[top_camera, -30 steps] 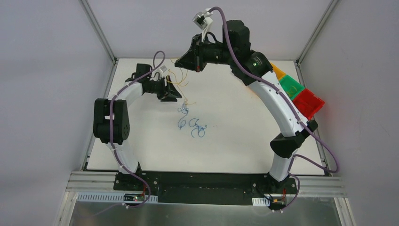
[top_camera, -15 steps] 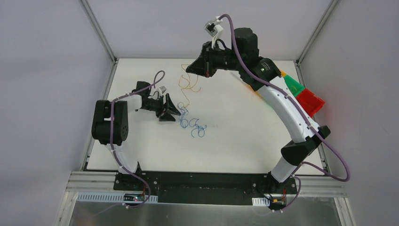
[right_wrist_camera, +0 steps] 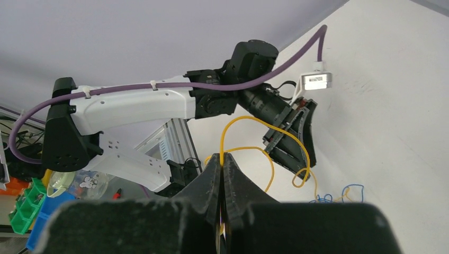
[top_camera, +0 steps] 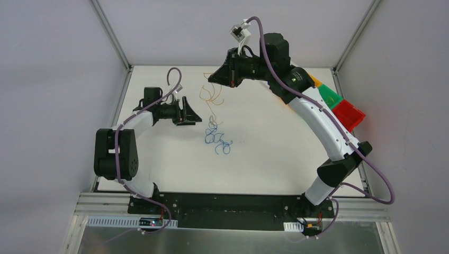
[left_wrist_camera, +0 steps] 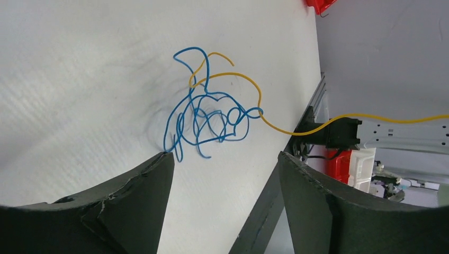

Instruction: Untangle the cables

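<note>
A bunch of thin blue curly cable (top_camera: 218,140) lies on the white table; in the left wrist view it is a blue tangle (left_wrist_camera: 204,121). A yellow cable (top_camera: 210,94) rises from the tangle to my right gripper (top_camera: 213,78), which is raised above the table's far side. In the right wrist view my right gripper (right_wrist_camera: 222,157) is shut on this yellow cable (right_wrist_camera: 249,119), whose loops hang down to the blue bunch (right_wrist_camera: 349,193). My left gripper (top_camera: 196,117) is open and empty, just left of the tangle; its fingers (left_wrist_camera: 143,185) frame the blue wire without touching it.
Orange, green and red bins (top_camera: 339,106) stand at the table's right edge. The table's metal frame rails (top_camera: 114,47) run along the back corners. The right arm (top_camera: 317,121) arches over the right half of the table.
My left gripper has opened wider beside the blue tangle. The blue bunch has drawn tighter. My right gripper has barely moved, still holding the yellow cable up.
</note>
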